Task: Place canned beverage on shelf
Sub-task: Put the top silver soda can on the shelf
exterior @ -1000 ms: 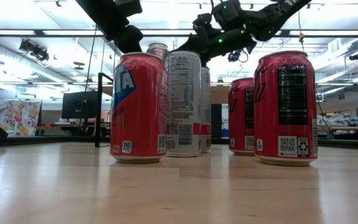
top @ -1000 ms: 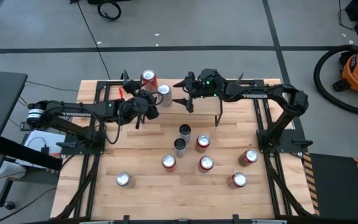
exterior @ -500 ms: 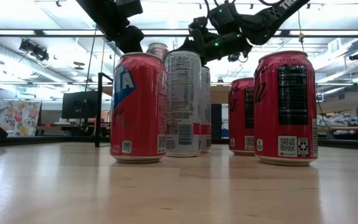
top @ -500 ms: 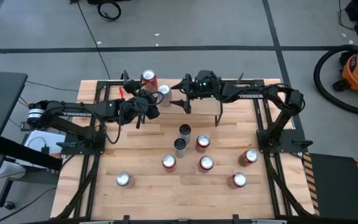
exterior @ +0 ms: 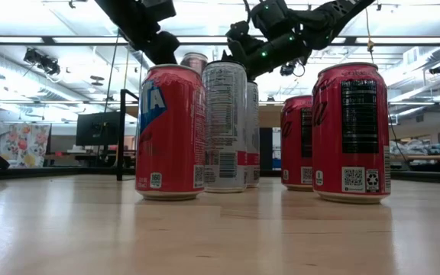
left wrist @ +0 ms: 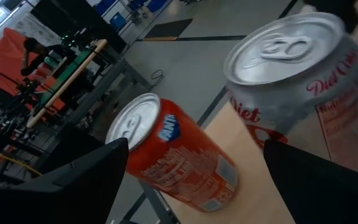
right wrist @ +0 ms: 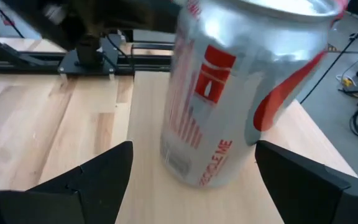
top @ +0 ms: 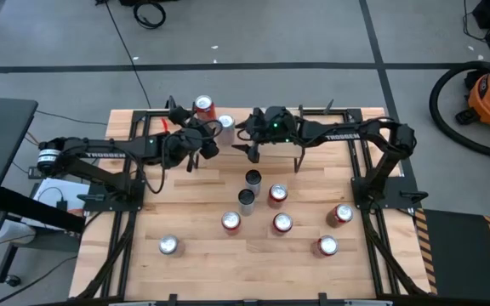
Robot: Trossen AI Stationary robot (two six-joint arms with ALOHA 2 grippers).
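Silver can stood upright on the shelf at upper centre of the high view, beside an orange can. Left gripper and right gripper flanked it, both spread wide and holding nothing, apparently because it was already placed.

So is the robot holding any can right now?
No. The left gripper and right gripper are open beside the silver can on the shelf.
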